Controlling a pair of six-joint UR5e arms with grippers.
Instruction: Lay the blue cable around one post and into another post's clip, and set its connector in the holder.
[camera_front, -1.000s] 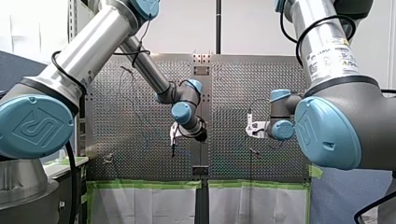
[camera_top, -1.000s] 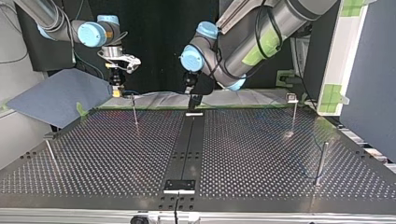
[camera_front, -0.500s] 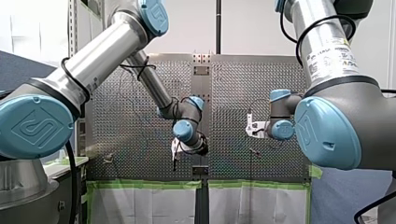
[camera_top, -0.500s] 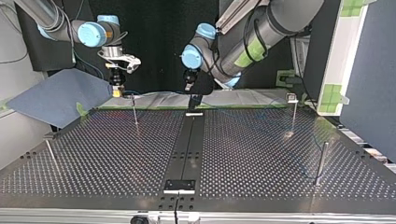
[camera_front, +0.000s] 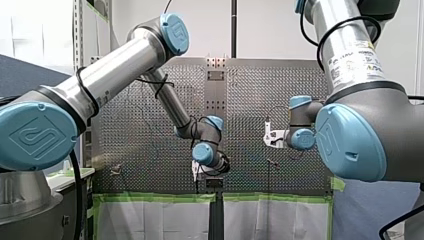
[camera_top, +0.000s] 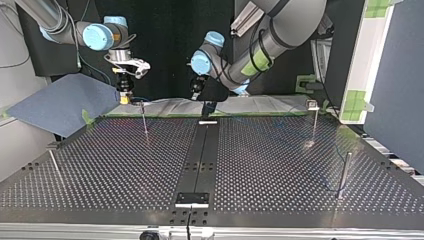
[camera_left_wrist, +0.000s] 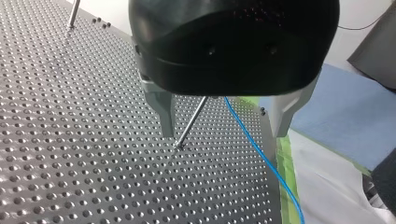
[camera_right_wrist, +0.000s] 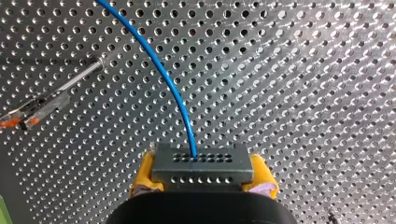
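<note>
In the front view my left gripper (camera_front: 196, 174) has come lower, toward the table's (camera_front: 150, 150) near edge, while my right gripper (camera_front: 272, 136) has not moved. The top view shows the same shift. In the left wrist view its fingers are apart over a post (camera_left_wrist: 191, 119) and the cable (camera_left_wrist: 261, 156), so I judge a grasp comes next. In the right wrist view the yellow pads are clamped on the connector (camera_right_wrist: 201, 163).

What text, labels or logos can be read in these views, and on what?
No text is legible.
White label on my right arm: printed lines, too blurred to read.
Blue round joint caps: embossed logo mark, no readable letters.
</note>
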